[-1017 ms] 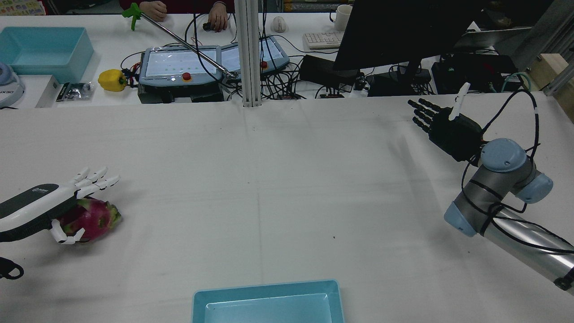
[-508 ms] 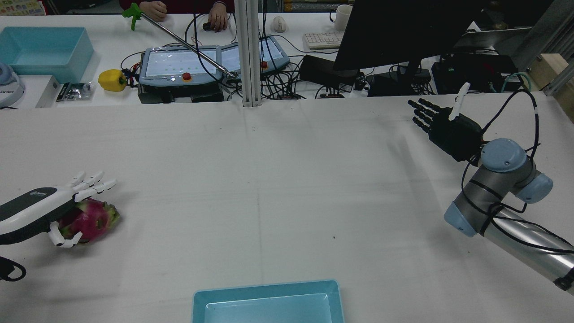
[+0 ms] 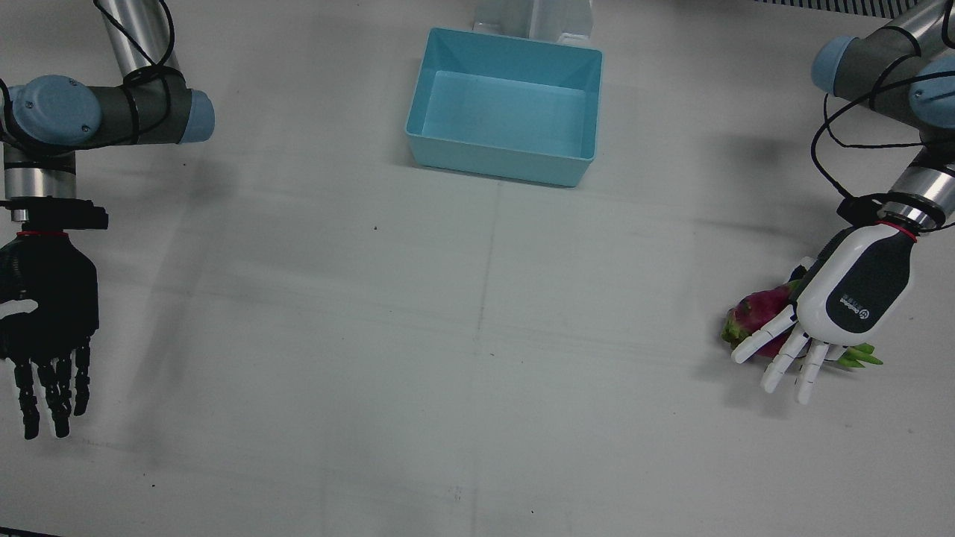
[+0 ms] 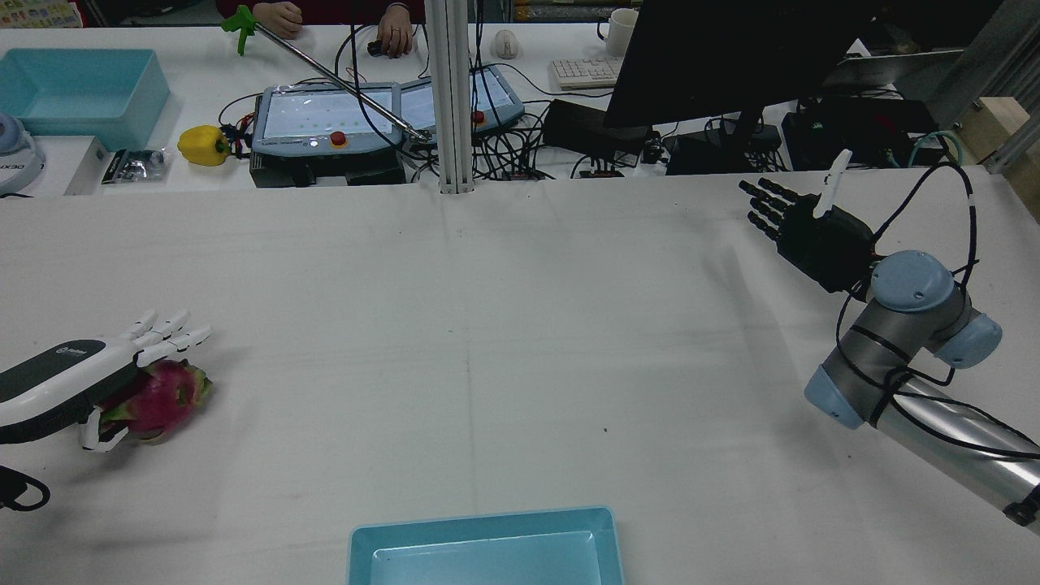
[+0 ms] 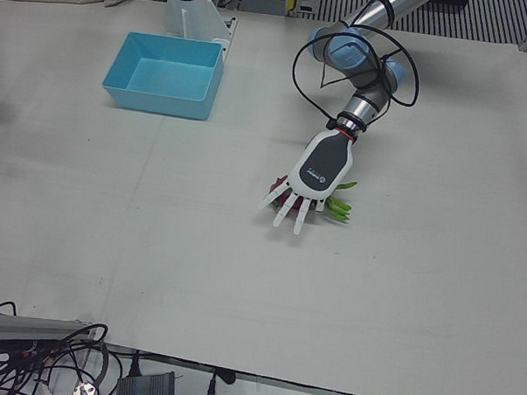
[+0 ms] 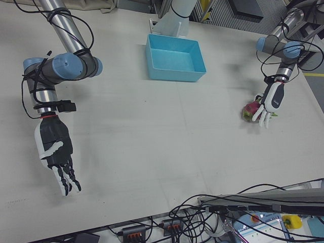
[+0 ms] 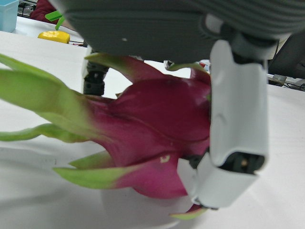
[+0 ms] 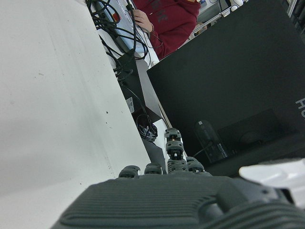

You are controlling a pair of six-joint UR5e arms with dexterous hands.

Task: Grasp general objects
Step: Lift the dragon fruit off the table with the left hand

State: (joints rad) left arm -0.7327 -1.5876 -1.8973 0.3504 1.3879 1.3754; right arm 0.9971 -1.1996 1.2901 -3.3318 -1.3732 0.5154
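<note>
Step in hand: grasp approach. Left robot hand (image 4: pixel 57 382) is hovering over dragon fruit (image 4: pixel 162 396) at bench (image 4: pixel 487 325) left edge, fingers spread, not clamped. Right robot hand (image 4: pixel 808 227) is idling, fingers apart. Next: curl fingers w/ thumb under fruit, lift.

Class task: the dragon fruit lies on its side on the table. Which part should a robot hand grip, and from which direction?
Probably the rounded magenta body of the dragon fruit, taken from above. It lies on its side, and the green leafy tips at one end look too thin to hold. The left robot hand is over it that way.
</note>
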